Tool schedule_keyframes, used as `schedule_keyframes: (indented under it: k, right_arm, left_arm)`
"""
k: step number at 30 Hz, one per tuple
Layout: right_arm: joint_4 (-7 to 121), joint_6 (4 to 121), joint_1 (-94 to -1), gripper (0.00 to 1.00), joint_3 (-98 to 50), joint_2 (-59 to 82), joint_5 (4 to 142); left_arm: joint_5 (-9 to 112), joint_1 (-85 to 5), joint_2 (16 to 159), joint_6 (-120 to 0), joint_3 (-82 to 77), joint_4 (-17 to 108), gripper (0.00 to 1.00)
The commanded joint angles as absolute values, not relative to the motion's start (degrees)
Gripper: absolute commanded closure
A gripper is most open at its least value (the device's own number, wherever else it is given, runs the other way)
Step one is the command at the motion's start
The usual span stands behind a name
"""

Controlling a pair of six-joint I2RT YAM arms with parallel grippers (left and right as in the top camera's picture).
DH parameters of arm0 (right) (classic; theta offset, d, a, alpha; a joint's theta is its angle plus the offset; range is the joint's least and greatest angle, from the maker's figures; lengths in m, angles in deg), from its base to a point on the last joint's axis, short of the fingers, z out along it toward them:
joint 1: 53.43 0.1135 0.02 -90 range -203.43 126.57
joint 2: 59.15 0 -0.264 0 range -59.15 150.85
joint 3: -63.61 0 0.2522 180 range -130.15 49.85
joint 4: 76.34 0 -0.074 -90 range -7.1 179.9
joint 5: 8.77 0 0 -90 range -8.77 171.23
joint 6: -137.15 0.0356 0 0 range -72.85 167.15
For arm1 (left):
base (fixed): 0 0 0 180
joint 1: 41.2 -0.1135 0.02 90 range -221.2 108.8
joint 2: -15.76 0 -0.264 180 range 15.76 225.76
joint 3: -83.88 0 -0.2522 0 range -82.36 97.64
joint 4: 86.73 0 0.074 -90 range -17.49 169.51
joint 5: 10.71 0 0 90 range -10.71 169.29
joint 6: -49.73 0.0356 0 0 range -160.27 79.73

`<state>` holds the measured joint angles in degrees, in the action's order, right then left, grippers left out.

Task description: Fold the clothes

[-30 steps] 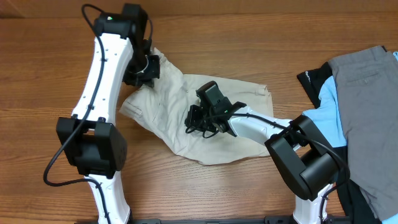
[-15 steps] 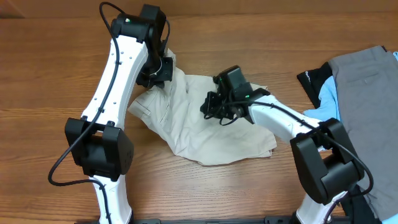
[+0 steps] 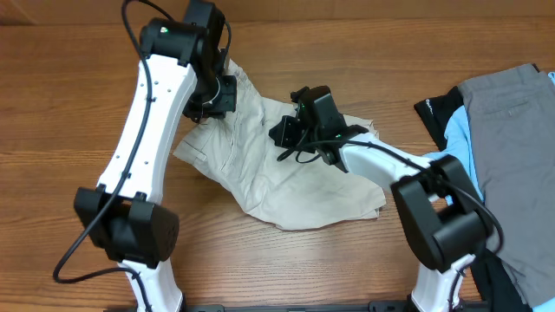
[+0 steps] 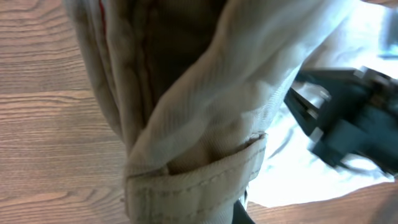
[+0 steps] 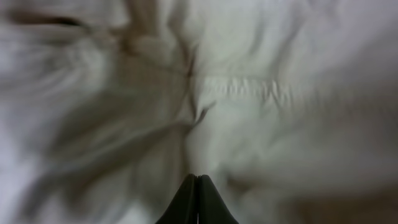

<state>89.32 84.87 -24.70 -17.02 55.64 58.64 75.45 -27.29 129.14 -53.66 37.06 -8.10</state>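
wooden table [image 3: 69, 130], left gripper [image 3: 214, 97] jaws clamped on bunched waistband of beige trousers [image 3: 295, 186], trousers crumpled mid-table between both arms, right gripper [image 3: 286, 133] jaws closed just above the cloth, grey trousers [image 3: 512, 130] far right

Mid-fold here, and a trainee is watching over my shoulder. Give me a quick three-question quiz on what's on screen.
1. True or false: the left gripper and right gripper are both over the beige trousers.
2. In the right wrist view, that gripper's fingertips are: A wide apart, B closed together, C out of view.
3. What colour is the top garment at the table's right edge?
Key: 1 true; 2 B; 3 grey.
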Motion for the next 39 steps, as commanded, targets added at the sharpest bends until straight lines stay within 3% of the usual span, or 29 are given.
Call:
schedule_keyframes:
  k: [1, 8, 11, 20, 27, 32, 39]
  right_arm:
    - [93.1, 87.7, -23.3, 0.96, -18.1, 59.4, 59.1]
    - [95.5, 85.3, -22.4, 0.96, -18.4, 59.7, 57.4]
    - [90.8, 82.7, -24.0, 0.96, -19.0, 57.1, 55.6]
    - [58.6, 75.3, -33.4, 0.96, -19.4, 35.7, 56.6]
    - [34.9, 75.4, -38.8, 0.96, -19.0, 29.9, 70.5]
    - [29.9, 75.4, -39.1, 0.96, -16.4, 29.9, 74.0]
    - [34.7, 76.8, -39.2, 0.96, -7.2, 29.9, 75.5]
  left_arm:
    - [75.3, -26.9, 126.2, -54.2, 38.7, -8.6, 0.96]
    - [75.4, -26.8, 126.3, -54.3, 38.7, -8.6, 0.96]
    - [75.4, -26.7, 126.3, -54.5, 38.7, -8.5, 0.96]
    - [77.3, -25.4, 126.3, -54.9, 38.7, -7.4, 0.96]
    - [78.1, -23.7, 126.3, -57.3, 38.7, -7.0, 0.96]
    - [78.4, -21.7, 126.3, -58.6, 38.7, -6.1, 0.96]
    - [78.4, -18.4, 126.3, -61.4, 38.7, -4.8, 0.96]
